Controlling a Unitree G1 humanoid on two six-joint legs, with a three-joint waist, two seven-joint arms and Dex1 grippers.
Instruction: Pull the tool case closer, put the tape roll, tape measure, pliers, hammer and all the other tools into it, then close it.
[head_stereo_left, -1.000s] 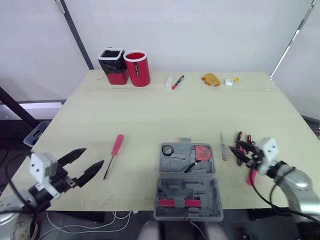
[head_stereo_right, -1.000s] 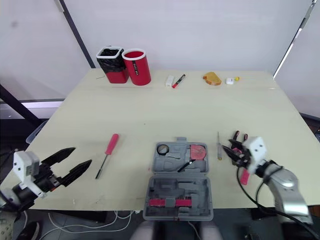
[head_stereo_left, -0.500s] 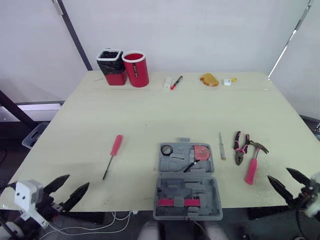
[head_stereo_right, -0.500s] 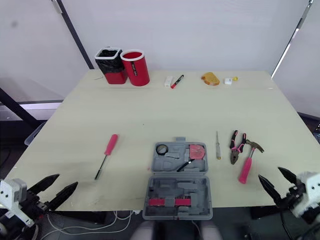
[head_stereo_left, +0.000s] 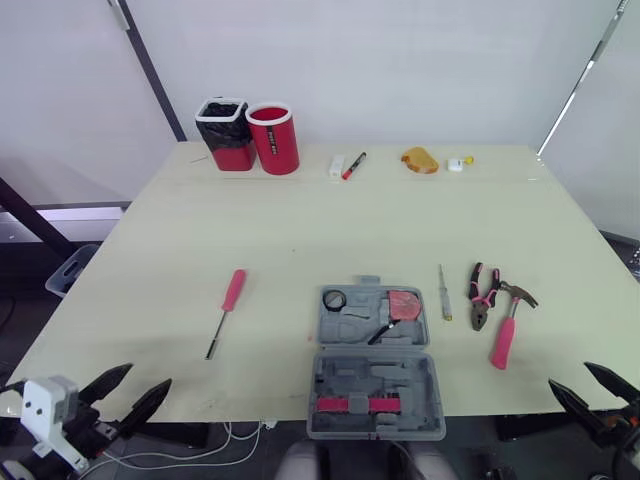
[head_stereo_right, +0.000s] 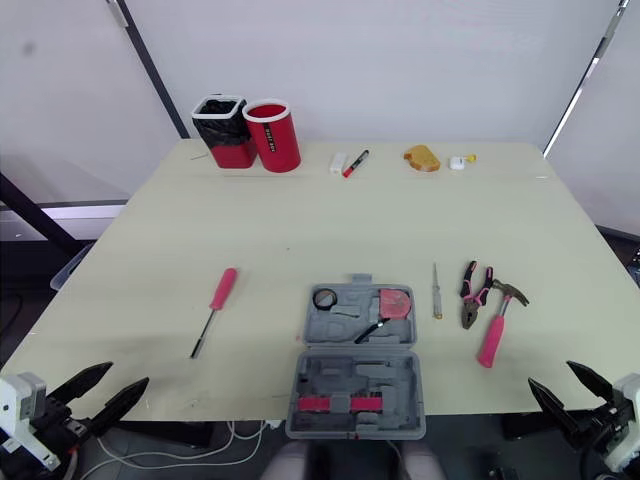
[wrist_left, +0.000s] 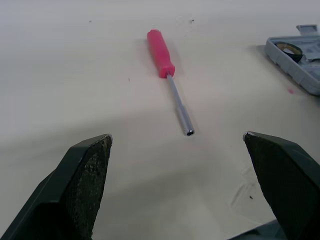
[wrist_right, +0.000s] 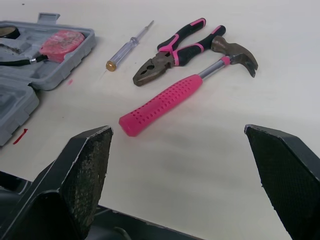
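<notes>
Right wrist view: hammer (wrist_right: 186, 88) beside pliers (wrist_right: 172, 56), near the open tool case (wrist_right: 64, 75)

Grey plastic tool case (head_stereo_left: 345, 381): lay open flat, lower centre of frame. Black tape roll (head_stereo_left: 335, 299) and red tape measure (head_stereo_left: 406, 304): sat in its upper half. Slim clear-handled screwdriver (head_stereo_left: 444, 293), pink-and-black pliers (head_stereo_left: 482, 298), pink-handled hammer (head_stereo_left: 506, 333): lay side by side, right of case. Pink-handled nut driver (head_stereo_left: 227, 309): lay left of centre, well apart.
</notes>
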